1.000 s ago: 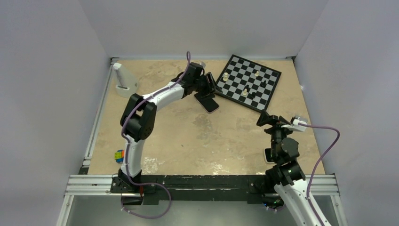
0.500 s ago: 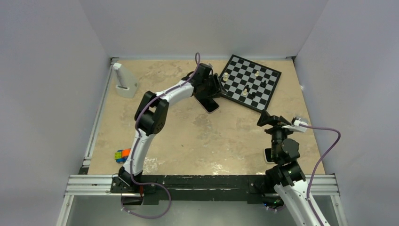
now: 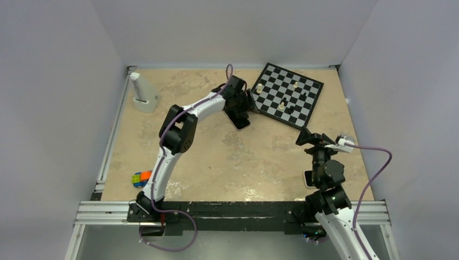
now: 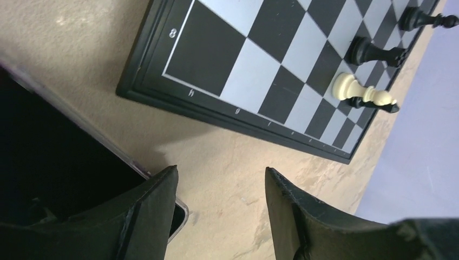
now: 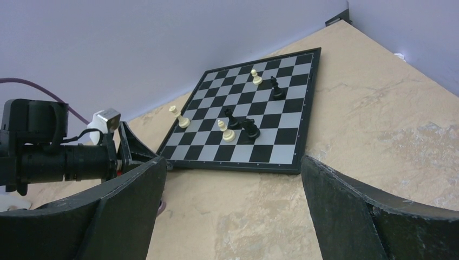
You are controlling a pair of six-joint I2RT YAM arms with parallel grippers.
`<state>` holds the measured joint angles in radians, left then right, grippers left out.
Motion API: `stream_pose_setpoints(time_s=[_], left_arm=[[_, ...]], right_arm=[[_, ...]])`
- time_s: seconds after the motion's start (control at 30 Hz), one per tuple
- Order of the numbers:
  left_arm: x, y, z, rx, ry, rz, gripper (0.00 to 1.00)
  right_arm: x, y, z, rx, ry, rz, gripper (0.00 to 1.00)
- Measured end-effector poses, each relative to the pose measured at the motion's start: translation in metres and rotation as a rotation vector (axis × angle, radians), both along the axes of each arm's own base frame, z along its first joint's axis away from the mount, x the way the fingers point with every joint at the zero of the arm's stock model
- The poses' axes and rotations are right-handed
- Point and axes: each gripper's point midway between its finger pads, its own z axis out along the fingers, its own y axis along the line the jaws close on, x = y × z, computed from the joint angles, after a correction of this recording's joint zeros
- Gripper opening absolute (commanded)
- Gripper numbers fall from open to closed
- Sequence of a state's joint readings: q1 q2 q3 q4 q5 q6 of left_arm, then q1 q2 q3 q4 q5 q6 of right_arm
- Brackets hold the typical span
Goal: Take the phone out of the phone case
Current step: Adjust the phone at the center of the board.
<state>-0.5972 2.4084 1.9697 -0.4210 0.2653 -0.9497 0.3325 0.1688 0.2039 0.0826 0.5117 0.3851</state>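
Phone (image 3: pixel 242 122) flat; L arm (image 3: pixel 203 105) stretched, fingers (image 4: pixel 151 216) splayed at its edge.

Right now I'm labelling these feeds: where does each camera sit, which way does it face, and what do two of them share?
Top external: above and behind the bases, looking down on the table; left arm and right arm show, left gripper at the phone.
Left wrist: low over the table, facing the chessboard; left gripper open in front, one side over the phone.
Right wrist: low near the right edge, facing the far chessboard; right gripper open in front, left arm beyond.
Shared: both wrist views show the chessboard.
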Motion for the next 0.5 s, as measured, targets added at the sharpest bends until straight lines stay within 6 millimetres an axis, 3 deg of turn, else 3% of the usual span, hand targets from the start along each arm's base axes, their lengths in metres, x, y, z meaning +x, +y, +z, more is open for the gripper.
stream_pose_setpoints(time_s=[0.2,0.33,0.5], left_arm=[[-0.017,0.023,-0.002,0.114,-0.007,-0.035,0.72],[-0.032,0.041,0.002,0.195,-0.020,-0.112,0.86],[-0.048,0.061,0.028,0.268,-0.071,-0.196,0.90]], right_arm=[[0.000,0.000,0.000,0.000,-0.001,0.000,0.99],[0.000,0.000,0.000,0.000,0.001,0.000,0.99],[0.000,0.000,-0.001,-0.001,0.004,0.000,0.99]])
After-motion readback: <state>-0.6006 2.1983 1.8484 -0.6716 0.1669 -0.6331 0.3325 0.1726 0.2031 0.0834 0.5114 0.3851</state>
